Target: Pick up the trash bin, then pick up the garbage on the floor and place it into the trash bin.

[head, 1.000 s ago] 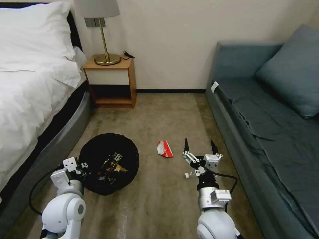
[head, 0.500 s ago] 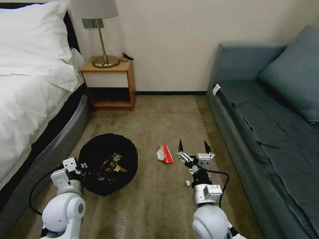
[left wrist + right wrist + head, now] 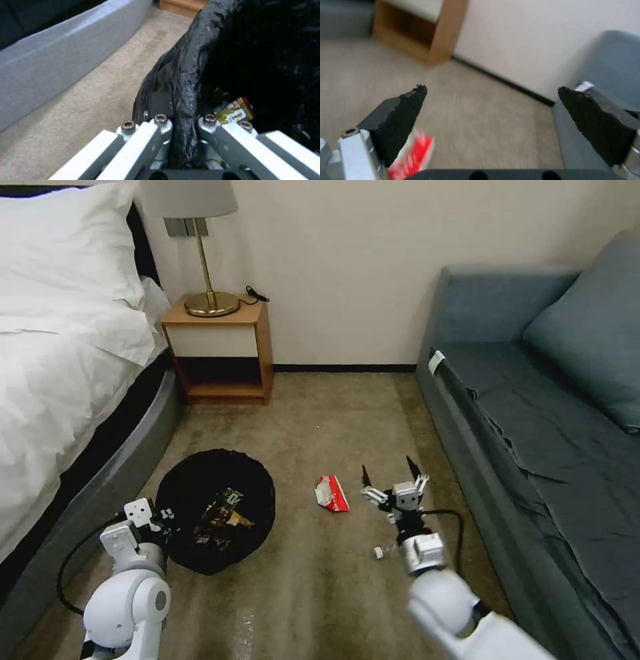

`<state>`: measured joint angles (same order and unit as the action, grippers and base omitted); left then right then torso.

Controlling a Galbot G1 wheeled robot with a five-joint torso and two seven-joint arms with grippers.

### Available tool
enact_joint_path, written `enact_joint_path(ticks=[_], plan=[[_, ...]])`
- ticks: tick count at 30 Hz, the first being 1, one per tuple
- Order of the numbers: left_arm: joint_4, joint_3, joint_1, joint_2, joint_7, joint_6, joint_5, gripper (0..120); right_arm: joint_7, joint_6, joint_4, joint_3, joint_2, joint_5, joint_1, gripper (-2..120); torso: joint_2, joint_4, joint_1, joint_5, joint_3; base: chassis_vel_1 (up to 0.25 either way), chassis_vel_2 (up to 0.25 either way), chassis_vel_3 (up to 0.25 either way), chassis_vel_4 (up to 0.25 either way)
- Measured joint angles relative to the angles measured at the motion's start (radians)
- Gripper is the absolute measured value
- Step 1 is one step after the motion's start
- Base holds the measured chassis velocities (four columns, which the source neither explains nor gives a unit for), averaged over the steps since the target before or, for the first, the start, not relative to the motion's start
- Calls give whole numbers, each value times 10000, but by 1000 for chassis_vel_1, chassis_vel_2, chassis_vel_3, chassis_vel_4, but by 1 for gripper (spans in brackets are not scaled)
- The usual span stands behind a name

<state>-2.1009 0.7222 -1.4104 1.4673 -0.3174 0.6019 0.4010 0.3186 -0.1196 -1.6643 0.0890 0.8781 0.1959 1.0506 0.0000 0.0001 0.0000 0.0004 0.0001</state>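
The black trash bin [image 3: 193,483] stands on the beige carpet floor [image 3: 320,587], lined with a black bag, with dark and yellow-brown wrappers [image 3: 225,513] inside. My left gripper [image 3: 162,513] is shut on the bin's left rim; in the left wrist view the left gripper [image 3: 183,120] pinches the bag-covered rim [image 3: 186,75], and a yellow-brown wrapper [image 3: 233,113] lies inside the bin. A red-and-white crumpled wrapper [image 3: 331,493] lies on the carpet right of the bin. My right gripper [image 3: 388,471] is open, low and just right of it. The right wrist view shows the right gripper [image 3: 491,100] with the red-and-white wrapper [image 3: 413,155] beside one finger.
A bed [image 3: 60,380] with a grey base runs along the left. A wooden nightstand [image 3: 220,350] with a brass lamp [image 3: 210,300] stands against the back wall. A blue-grey sofa [image 3: 533,427] lines the right side. Open carpet lies between them.
My right gripper has drifted slightly left, closer to the red-and-white wrapper, while its forearm swung out to the right. The left gripper and bin have stayed put. The view has shifted slightly.
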Motion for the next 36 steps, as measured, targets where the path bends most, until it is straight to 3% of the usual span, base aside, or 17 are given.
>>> enact_joint_path(ticks=[3,4,8,10,15,23,32,36], plan=[[156,-46,62,-32,36,-50,35,3,-1789,209,1245,746,-849,-164,-882,100,-1,-2,0,-1,0,0,0,0,0],[156,-46,62,-32,36,-50,35,3,-1789,209,1245,746,-849,-164,-882,100,-1,-2,0,-1,0,0,0,0,0],[328,-70,90,-51,85,-166,38,3,-3444,-304,2905,2564,-1493,-656,-2428,100,-1,-4,0,0,0,0,0,0,0],[341,-73,93,-50,86,-176,37,3,-3653,-434,3140,2792,-1524,-732,-2669,100,-1,-3,0,-2,0,0,0,0,0],[625,-165,114,9,110,-379,-77,3,-5955,-2396,6106,4451,-1031,-1923,-4576,100,-1,-2,1,-3,0,0,0,0,0],[812,-164,144,32,119,-537,-138,3,-7249,-3538,7698,5486,-454,-2525,-5371,100,0,-1,0,-5,0,0,0,0,0],[883,-182,171,58,125,-572,-149,3,-7534,-3943,9374,5748,126,-2980,-5787,100,0,-1,0,-4,0,0,0,0,0],[887,-210,147,62,128,-602,-157,3,-7507,-4431,10880,5160,750,-4047,-5898,100,-1,-1,0,-5,0,0,0,0,0]])
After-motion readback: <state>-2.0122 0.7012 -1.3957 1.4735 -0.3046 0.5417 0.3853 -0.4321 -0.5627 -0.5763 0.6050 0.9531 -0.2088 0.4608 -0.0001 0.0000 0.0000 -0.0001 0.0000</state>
